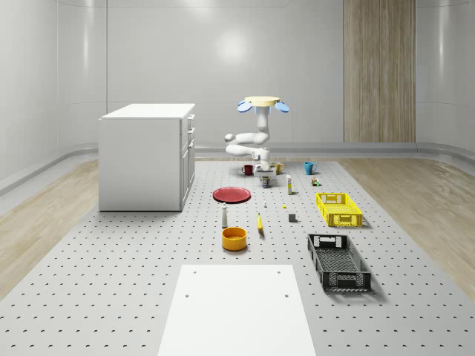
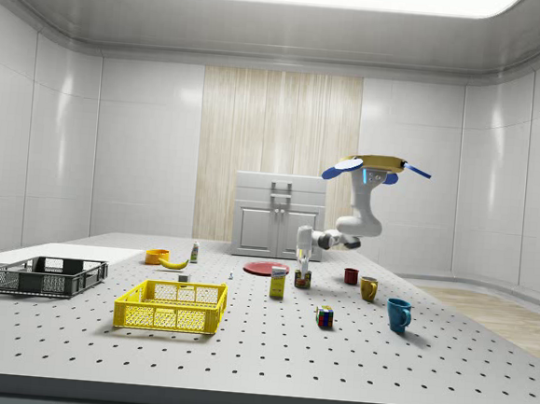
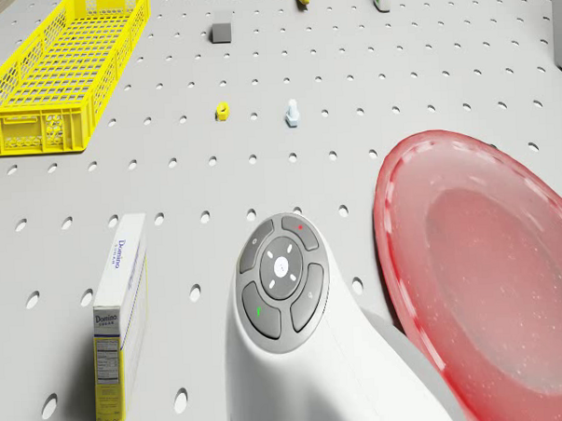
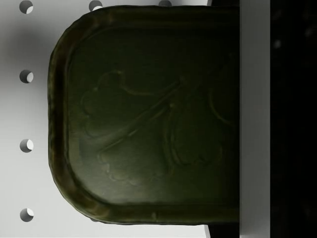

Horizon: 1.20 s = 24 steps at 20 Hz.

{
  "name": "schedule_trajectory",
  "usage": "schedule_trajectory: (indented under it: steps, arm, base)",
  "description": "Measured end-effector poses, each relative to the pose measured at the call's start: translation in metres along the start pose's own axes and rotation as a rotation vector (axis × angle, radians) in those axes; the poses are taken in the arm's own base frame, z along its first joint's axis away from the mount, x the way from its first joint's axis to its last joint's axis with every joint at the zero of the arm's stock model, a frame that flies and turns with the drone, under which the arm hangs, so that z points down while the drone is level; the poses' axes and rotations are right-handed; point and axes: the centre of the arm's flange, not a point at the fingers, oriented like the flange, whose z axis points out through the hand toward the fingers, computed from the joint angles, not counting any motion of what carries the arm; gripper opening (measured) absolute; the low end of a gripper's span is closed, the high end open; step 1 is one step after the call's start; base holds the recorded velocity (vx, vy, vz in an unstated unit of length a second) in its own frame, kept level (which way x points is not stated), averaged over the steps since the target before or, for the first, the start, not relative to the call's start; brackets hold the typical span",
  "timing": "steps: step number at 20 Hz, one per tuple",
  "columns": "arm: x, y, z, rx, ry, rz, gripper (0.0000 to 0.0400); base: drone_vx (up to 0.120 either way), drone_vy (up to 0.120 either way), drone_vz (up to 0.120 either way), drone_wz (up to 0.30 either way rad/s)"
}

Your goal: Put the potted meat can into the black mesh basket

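Whole-scene view gives you the count: one potted meat can (image 1: 266, 181), two baskets, namely one black mesh basket (image 1: 338, 261) and one yellow basket (image 1: 339, 208), three mugs, namely red mug (image 1: 248, 170), yellow mug (image 1: 278, 168) and blue mug (image 1: 309, 167), one red plate (image 1: 231, 194), one orange bowl (image 1: 234, 238), one banana (image 1: 260, 222), one sugar box (image 1: 289, 185) and one white cabinet (image 1: 145, 156), all on the perforated table (image 1: 111, 297). Read that view as a clock face: the can sits at about 11 o'clock from the black mesh basket and well apart from it, the yellow basket is at 12 o'clock from the black one, and the red plate is at about 8 o'clock from the can. The drone (image 1: 263, 102) hovers above the table over the mugs and the can, with its arm folded down beneath it. In the side view you see the gripper (image 2: 303, 266) pointing straight down, just above the can or on it, while the can stands on the table. The wrist view shows you the can's top face turned up toward the camera, a rounded rectangle; one end is hidden behind the gripper, but you can tell that its long axis runs left to right in the view. You cannot tell whether the hand is spread or pinching the can.
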Motion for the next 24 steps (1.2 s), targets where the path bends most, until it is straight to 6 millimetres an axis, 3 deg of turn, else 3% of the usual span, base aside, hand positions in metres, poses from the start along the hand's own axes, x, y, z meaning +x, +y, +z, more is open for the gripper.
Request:
schedule_trajectory:
  steps: [5, 8, 13, 19, 24]
  arm:
    - [0.000, 0.000, -0.013, 0.000, 0.000, 0.000, 0.0283]
    - [0.000, 0.000, -0.023, -0.001, 0.001, 0.001, 0.0283]
    - [0.000, 0.000, -0.032, -0.001, 0.001, 0.001, 0.0282]
    - [0.000, 0.000, -0.036, -0.001, 0.001, 0.002, 0.0282]
    - [0.000, 0.000, -0.037, -0.001, 0.001, 0.003, 0.0282]
  base:
    - [0.000, 0.000, 0.000, 0.000]
    - [0.000, 0.040, 0.120, 0.000]
    - [0.112, 0.120, 0.120, 0.000]
    - [0.120, 0.007, 0.007, 0.000]
    - [0.120, 0.000, 0.120, 0.000]
